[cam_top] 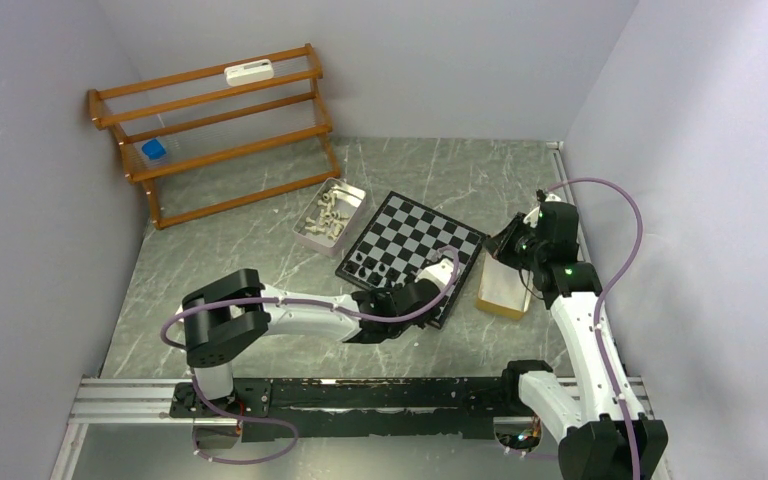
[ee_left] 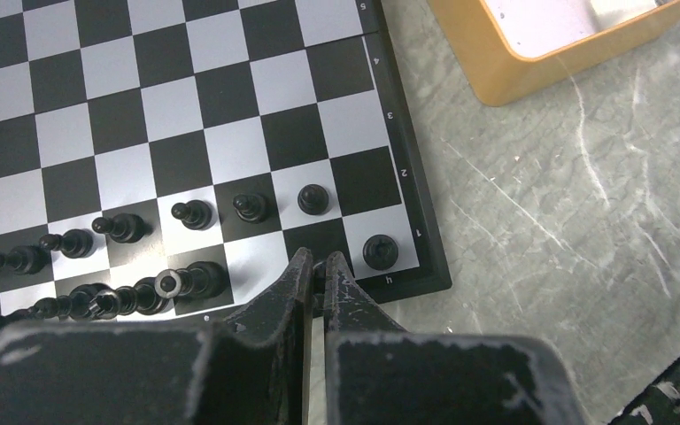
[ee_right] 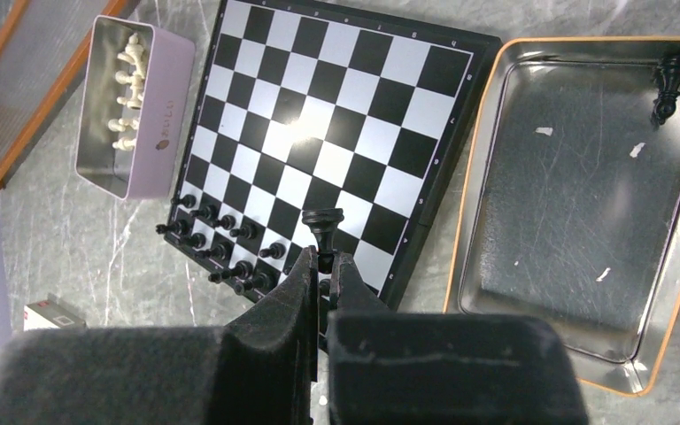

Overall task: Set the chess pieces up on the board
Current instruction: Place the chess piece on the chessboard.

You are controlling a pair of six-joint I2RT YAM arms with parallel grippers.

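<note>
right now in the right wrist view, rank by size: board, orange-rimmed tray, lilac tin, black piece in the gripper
1. board and orange-rimmed tray: about alike, not ranked
2. lilac tin
3. black piece

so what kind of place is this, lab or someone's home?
Most likely a lab robot test cell, not a home. Plain walls box in a marbled tabletop. The left arm and right arm are bolted to a metal rail. The props look staged: chessboard, wooden rack.

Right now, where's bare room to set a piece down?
Free: chessboard squares from the black pawns to the far rim; most of the orange-rimmed tin floor. Crowded: the two ranks by the left tool.
</note>
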